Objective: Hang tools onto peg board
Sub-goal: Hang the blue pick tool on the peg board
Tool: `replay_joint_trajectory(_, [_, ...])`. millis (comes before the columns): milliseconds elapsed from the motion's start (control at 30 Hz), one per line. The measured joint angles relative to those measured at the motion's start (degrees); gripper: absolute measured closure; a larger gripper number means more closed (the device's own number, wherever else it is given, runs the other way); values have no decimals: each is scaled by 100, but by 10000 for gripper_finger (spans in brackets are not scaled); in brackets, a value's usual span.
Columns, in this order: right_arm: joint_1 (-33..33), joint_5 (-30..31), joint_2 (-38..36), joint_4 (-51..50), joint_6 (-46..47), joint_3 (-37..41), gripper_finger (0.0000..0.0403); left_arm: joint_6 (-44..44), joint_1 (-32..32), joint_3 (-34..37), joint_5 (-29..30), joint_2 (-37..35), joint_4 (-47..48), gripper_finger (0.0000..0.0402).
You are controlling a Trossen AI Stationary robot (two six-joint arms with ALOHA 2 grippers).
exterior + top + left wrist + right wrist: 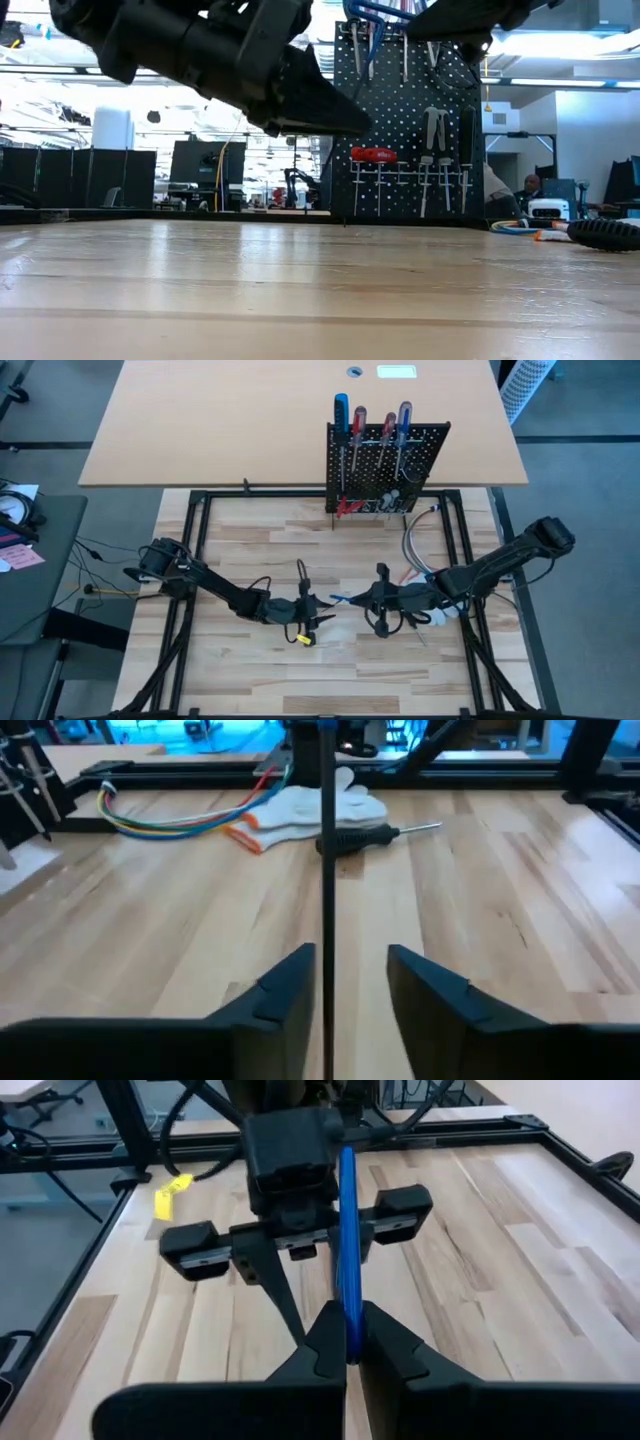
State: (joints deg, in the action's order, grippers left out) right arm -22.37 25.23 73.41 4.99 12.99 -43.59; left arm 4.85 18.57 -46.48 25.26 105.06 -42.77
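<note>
The black peg board (385,460) stands upright at the table's far edge, with several screwdrivers hanging on it and red pliers (345,507) at its bottom; it also shows in the low view (410,130). My right gripper (348,1348) is shut on a blue T-handled hex key at mid-table (340,599). My left gripper (350,990) is open and faces it. Its fingers stand on either side of the hex key's thin dark shaft (327,910); I cannot tell whether they touch it. A black-handled screwdriver (365,838) lies on the table beside a white glove (310,808). My right gripper pinches the blue handle (348,1315) between its two fingers. The fingers come level from the table's right side and lie along the handle. The hex key sticks out past the fingertips toward my left gripper, clear of the table.
A bundle of coloured cable (170,815) lies by the glove at the table's right. A yellow tag (303,639) hangs under my left arm. A black frame (190,560) runs round the wooden tabletop. People and monitors show in the room behind.
</note>
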Motion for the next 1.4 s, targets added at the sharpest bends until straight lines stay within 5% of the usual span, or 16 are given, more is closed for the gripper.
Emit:
replay_joint_trajectory(300, [-15, -31, 0, -140, 66, 0, 390, 213, 148, -362, 34, -60, 910, 381])
replay_joint_trajectory(533, [-17, -46, 2, -182, 136, -2, 384, 367, 183, -372, 54, -99, 1085, 399])
replay_joint_trajectory(833, [-331, 469, -771, -1662, 660, -2, 278, 717, 119, -367, 173, -99, 896, 401])
replay_joint_trajectory(967, [-1023, 1521, -1044, -2571, 1462, -2, 241, 534, -76, -365, 137, -99, 266, 401])
replay_joint_trajectory(1133, [-1951, 2850, -701, -2884, 2111, -2, 226, 521, -779, -365, -1102, -99, -1095, 401])
replay_joint_trajectory(1400, [-1673, 3022, 761, -567, 727, 0, 229, 729, -1410, -711, -2205, -99, -1983, 401])
